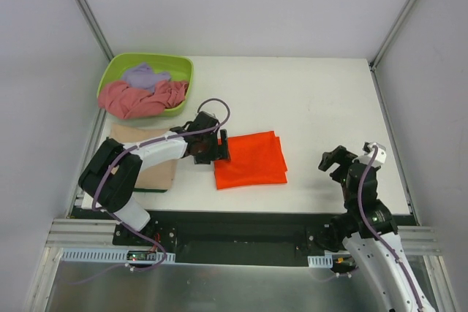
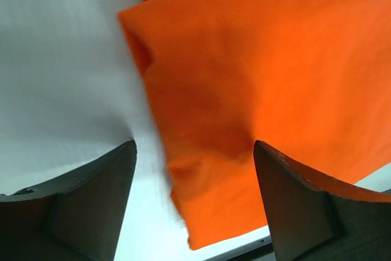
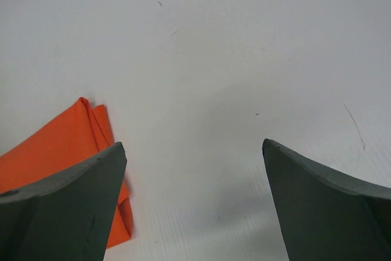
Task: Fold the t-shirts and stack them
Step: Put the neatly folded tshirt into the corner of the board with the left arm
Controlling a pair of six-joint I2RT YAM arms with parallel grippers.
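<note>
1. Counter (image 1: pixel 314 100): white; bears every item below.
2. Lime-green tub (image 1: pixel 107 78): behind and left of the orange t-shirt (image 1: pixel 250 160), well apart from it.
3. Orange t-shirt: folded into a flat rectangle on the counter.
4. Tan t-shirt (image 1: pixel 146 169): folded, left of the orange t-shirt, partly under the left arm (image 1: pixel 139 155).
5. Pink t-shirt (image 1: pixel 135 100): crumpled in the tub.
6. Lavender t-shirt (image 1: pixel 144 76): crumpled in the tub, farther from the orange t-shirt than the pink one.
7. Left tool (image 1: pixel 212 147): fingers spread wide, empty, over the orange t-shirt's left edge.
8. Right tool (image 1: pixel 333 160): fingers spread wide, empty, right of the orange t-shirt, apart from it.
</note>
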